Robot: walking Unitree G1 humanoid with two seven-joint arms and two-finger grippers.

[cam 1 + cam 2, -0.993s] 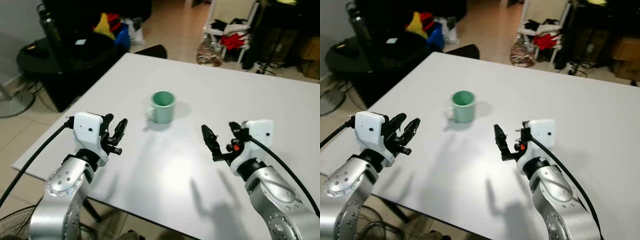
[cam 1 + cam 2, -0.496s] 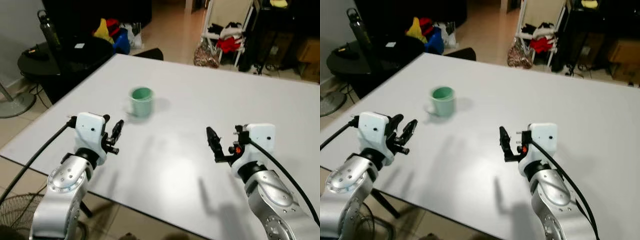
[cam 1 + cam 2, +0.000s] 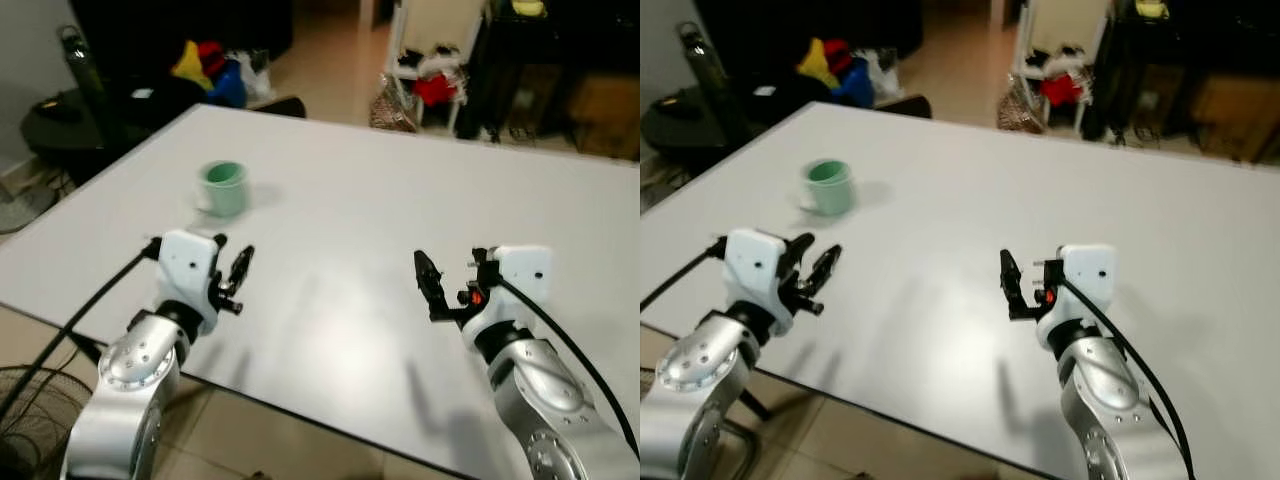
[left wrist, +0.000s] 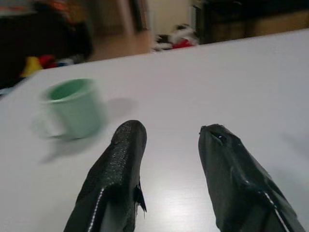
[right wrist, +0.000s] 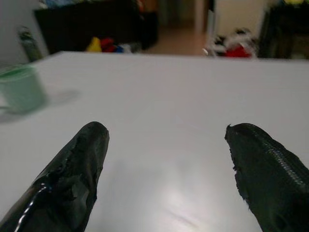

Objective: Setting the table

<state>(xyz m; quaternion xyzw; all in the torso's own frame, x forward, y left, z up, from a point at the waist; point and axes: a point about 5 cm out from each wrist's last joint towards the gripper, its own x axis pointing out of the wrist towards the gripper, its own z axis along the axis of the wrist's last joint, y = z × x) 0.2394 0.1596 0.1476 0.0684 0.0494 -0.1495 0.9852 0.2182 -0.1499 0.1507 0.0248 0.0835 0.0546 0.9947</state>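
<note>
A pale green mug [image 3: 222,187] stands upright on the white table [image 3: 400,210], towards its far left. My left gripper [image 3: 232,262] hovers over the table's near left edge, open and empty, with the mug ahead of it and to the left [image 4: 72,108]. My right gripper [image 3: 448,280] is held low over the table's near right part, open wide with nothing between its fingers [image 5: 87,145]. From that wrist the mug [image 5: 19,89] is far off to the side.
A dark chair back [image 3: 275,104] stands at the table's far edge. A black round side table [image 3: 70,115] with a bottle [image 3: 75,50] is at the left. Colourful bags [image 3: 205,70] and a rack with clothes [image 3: 430,80] lie beyond. A fan [image 3: 25,410] stands below the near left edge.
The whole view has shifted, so the mug now lies farther to the left and farther off. Both arms keep the same pose, with the fingers still apart.
</note>
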